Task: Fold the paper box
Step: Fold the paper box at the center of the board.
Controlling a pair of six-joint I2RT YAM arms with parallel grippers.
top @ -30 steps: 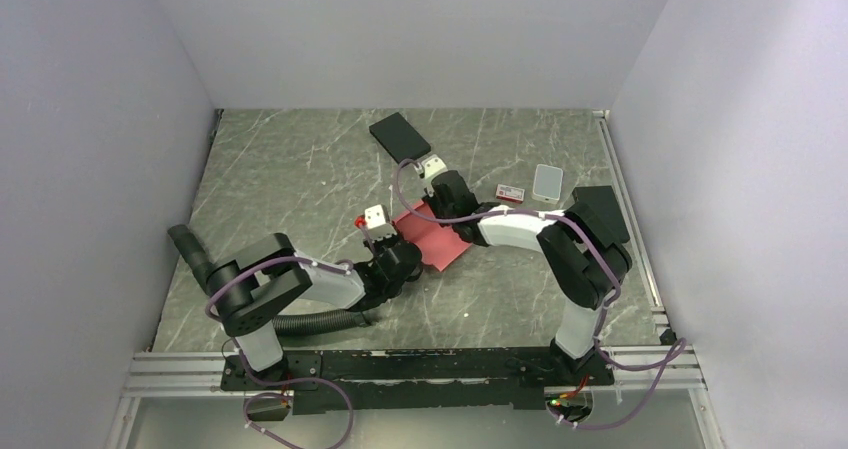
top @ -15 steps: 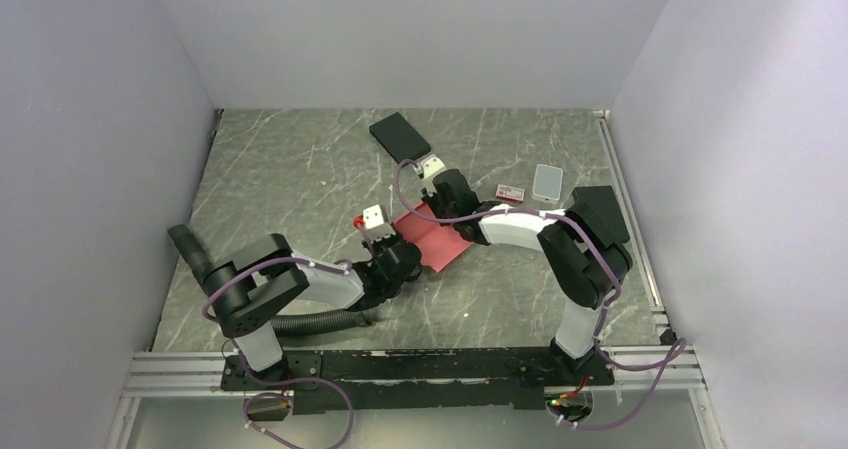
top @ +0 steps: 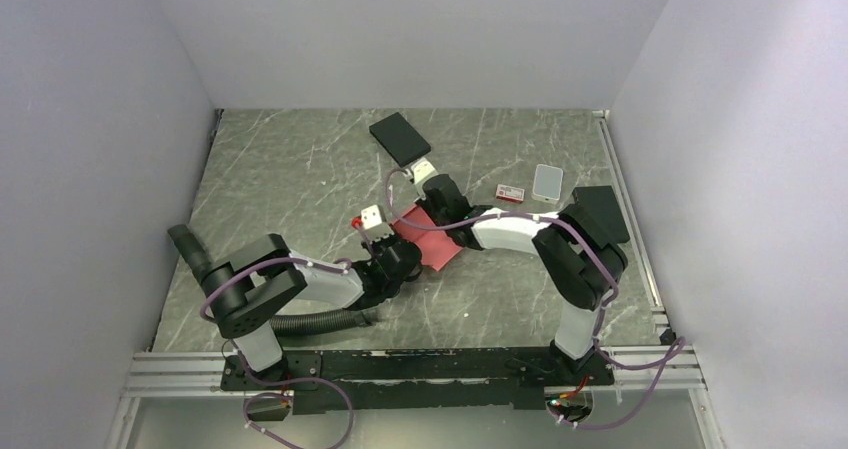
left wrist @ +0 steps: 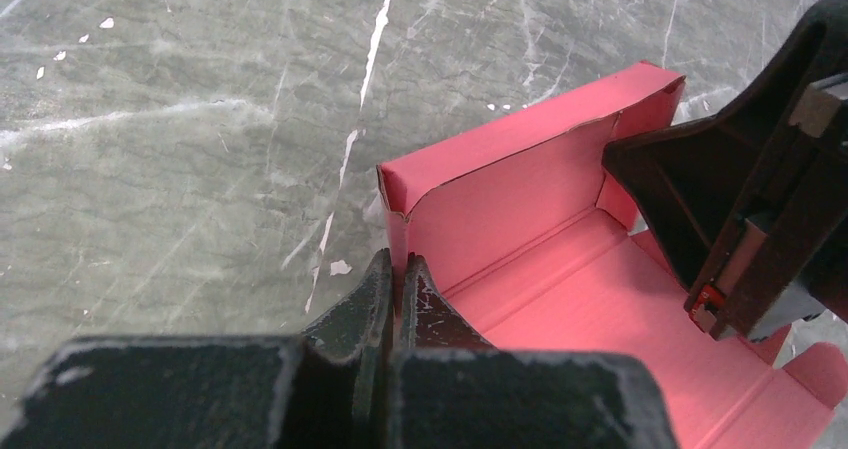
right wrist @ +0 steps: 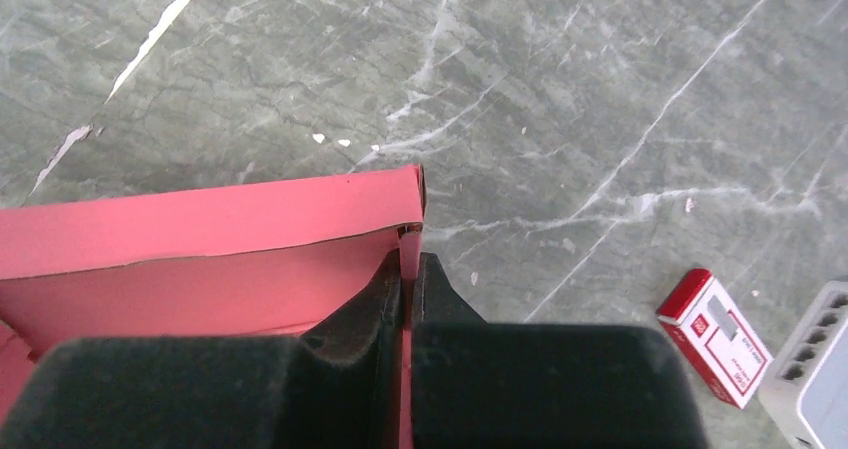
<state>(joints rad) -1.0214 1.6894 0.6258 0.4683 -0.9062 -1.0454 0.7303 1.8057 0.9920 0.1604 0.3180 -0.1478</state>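
Paper box [left wrist: 505, 204], one; left hand [left wrist: 397, 265], right hand [right wrist: 408, 260] pinching.

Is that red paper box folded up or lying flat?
Partly folded: the paper box has one long wall standing upright; its other side lies flat.

Grey marbled tabletop [top: 300, 169] with white veins, enclosed by pale lilac walls [top: 100, 119]. Toward twelve o'clock from its centre lies a flat black box [top: 400, 137], turned askew. At two o'clock a small red-and-white carton [top: 510, 193] lies just beside a pale grey block [top: 547, 182] with rows of holes. A black ribbed hose [top: 310, 321] curves at seven o'clock.
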